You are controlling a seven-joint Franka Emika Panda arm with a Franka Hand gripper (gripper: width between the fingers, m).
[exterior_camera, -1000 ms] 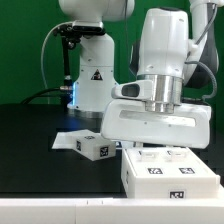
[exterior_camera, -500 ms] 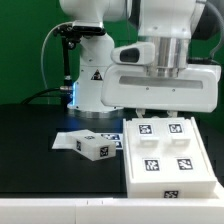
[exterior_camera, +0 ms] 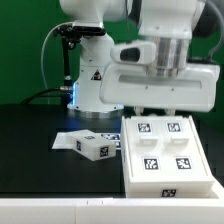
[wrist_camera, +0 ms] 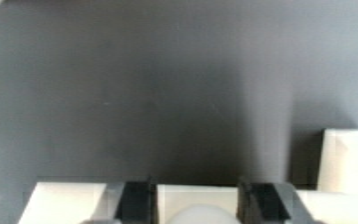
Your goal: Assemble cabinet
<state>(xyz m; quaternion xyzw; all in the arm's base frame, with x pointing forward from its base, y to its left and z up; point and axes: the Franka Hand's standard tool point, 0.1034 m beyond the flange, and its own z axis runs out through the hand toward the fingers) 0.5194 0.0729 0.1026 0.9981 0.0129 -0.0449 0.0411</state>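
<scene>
Exterior view, near side toward the exterior view's right: cabinet (exterior_camera: 165, 155), a big white box, broad face with four square tags tipped up toward the camera, a fifth tag on the near front edge. Contact with the black table (exterior_camera: 30, 160) underneath not readable from here. Right over the box's far edge: gripper (exterior_camera: 165, 112), wide white hand body above, fingertips hidden between body and box.

Wrist view for the hold: gripper (wrist_camera: 195, 190) with both dark fingers (wrist_camera: 137, 203) set close, a white piece of the cabinet (wrist_camera: 194, 214) filling the gap between them. Clamped, then, not spread; gripping the cabinet at its far edge. More white just outside each finger, too cropped to name.

Just beside the cabinet, on the exterior view's left: small block (exterior_camera: 92, 147), white, tags on three visible faces, sitting at the near edge of the marker board (exterior_camera: 64, 138), flat on the table. Farther back on the left: robot base (exterior_camera: 95, 78) with its triangle mark.

Against one second ago: hand now much higher; then low at the box's far edge. Cabinet then showing most of its top with two tags; now the whole four-tag face, larger in the picture. Small block and marker board in the same place. Against half a second ago: nothing visibly moved, same grip, same tilt.
</scene>
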